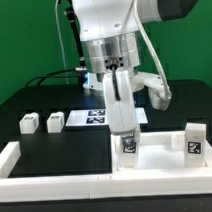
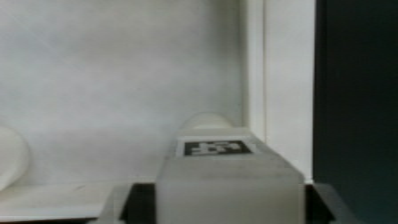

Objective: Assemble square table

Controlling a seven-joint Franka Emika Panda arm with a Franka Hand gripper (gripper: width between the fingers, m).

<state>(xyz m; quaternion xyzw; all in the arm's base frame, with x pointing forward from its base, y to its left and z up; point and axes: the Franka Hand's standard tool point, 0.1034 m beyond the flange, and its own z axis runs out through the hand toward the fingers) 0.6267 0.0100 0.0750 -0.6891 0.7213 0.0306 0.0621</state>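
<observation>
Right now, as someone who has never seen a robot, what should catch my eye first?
The big white robot arm in the middle, its jaws clamped on a white leg held upright at the tabletop. A second leg stands at the exterior view's right; two loose legs lie at its left.

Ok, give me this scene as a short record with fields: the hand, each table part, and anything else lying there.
hand state: the hand is closed on a short white plastic leg, upright, tag showing
below it: white plastic square tabletop with raised rim
seated or not: cannot tell
second white leg: upright at the tabletop's end, exterior view's right
loose parts: third white leg and fourth white leg lying on the black table, exterior view's left
other: marker board behind the arm
</observation>
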